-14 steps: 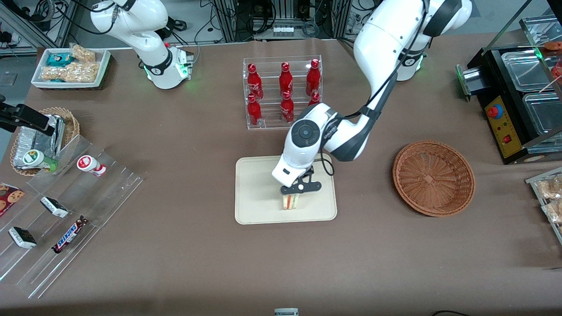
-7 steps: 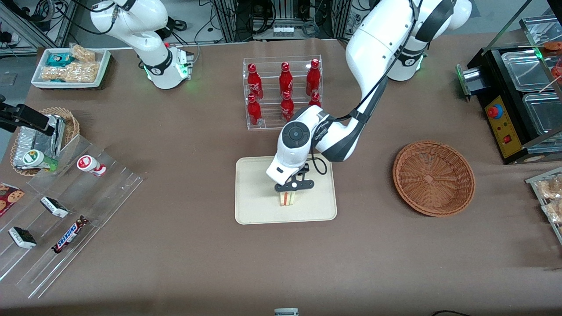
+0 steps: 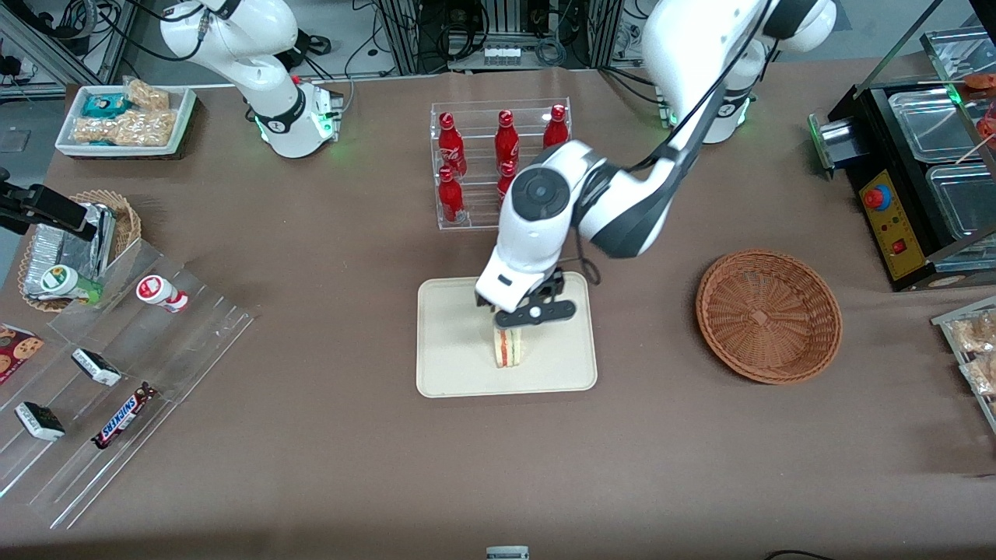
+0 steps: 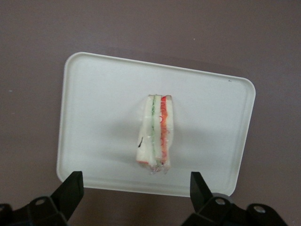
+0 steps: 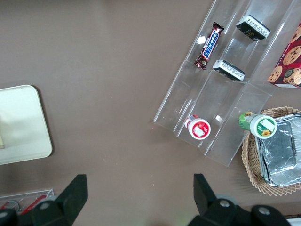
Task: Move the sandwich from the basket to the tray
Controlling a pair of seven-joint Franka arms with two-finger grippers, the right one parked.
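The sandwich (image 3: pixel 509 348) (image 4: pixel 156 134), a pale wedge with a red-orange stripe, stands on its edge on the cream tray (image 3: pixel 455 365) (image 4: pixel 99 103). My gripper (image 3: pixel 527 313) (image 4: pixel 136 188) hangs above the sandwich, open, with nothing between its fingers. It is raised clear of the sandwich and the tray. The reddish-brown wicker basket (image 3: pixel 769 315) sits on the table toward the working arm's end, with nothing in it.
A clear rack of red bottles (image 3: pixel 502 159) stands farther from the front camera than the tray. A clear stepped display with snack bars (image 3: pixel 117 381) and a tan basket with foil packs (image 3: pixel 74 245) lie toward the parked arm's end. A black appliance (image 3: pixel 918 171) stands at the working arm's end.
The gripper has let go of the sandwich and risen above it. The sandwich stays standing on the tray.
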